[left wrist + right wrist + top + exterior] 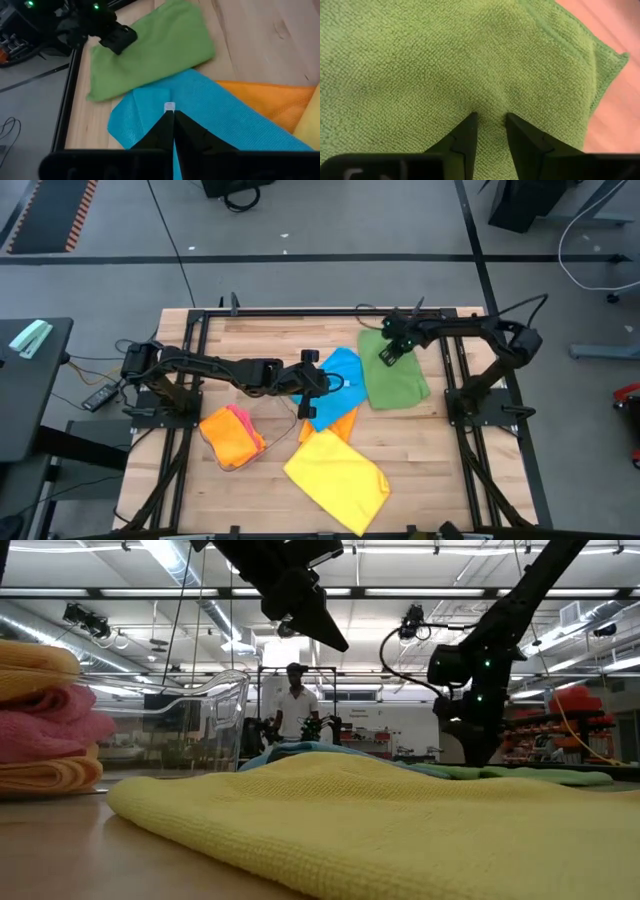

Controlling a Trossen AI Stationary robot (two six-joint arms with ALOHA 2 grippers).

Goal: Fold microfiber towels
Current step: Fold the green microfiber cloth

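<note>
Several towels lie on the wooden table (pixel 430 450), largest spread first. Yellow towel (pixel 337 472) lies open near the front edge, its far corner overlapping the orange towel (pixel 343 423) beneath the blue one. Green towel (pixel 393 375) lies flat at the far right, just beside the blue towel (pixel 335 385) at centre. Folded stack (pixel 232 436) of orange over pink sits front left, well apart from the green. Left gripper (pixel 173 116) hangs over the blue towel, fingers pressed together above a small white tag at its edge. Right gripper (pixel 490 120) is down on the green towel near its far corner, fingers a little apart, tips dug into the pile with a ridge of cloth between them.
</note>
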